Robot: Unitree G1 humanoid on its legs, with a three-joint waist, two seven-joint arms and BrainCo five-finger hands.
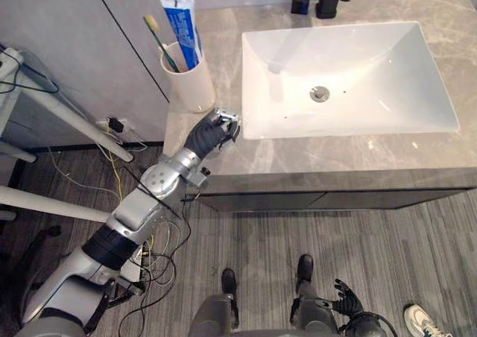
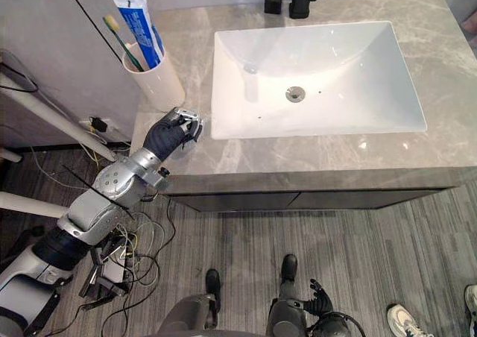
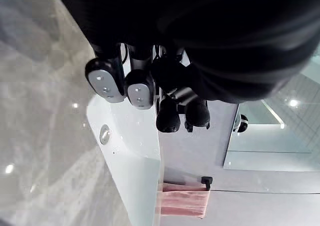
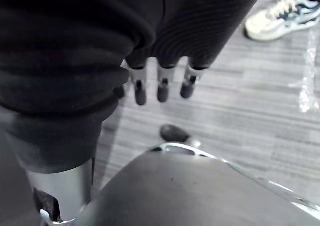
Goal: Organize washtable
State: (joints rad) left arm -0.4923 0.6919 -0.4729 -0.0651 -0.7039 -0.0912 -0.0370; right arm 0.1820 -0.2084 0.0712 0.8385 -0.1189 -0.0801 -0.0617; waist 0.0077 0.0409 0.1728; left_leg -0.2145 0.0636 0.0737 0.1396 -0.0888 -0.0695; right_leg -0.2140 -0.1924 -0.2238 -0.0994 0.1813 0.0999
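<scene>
The left hand [image 1: 211, 133] was stretched forward on its arm, fingers curled; the right hand [image 1: 347, 301] hung low, fingers relaxed.

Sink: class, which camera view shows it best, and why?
Right eye view: the whole sink with its drain, unobstructed. Left eye view nearly matches; left wrist view catches one side past the left hand; right wrist view faces floor.

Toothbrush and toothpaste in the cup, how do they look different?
The toothbrush is a thin green stick with a pale head; the toothpaste tube is wide, flat, blue and white. The toothbrush leans away from the sink, while the toothpaste tube stands straighter. The toothpaste tube also pokes up higher than the toothbrush. Both stand in the same white cup.
</scene>
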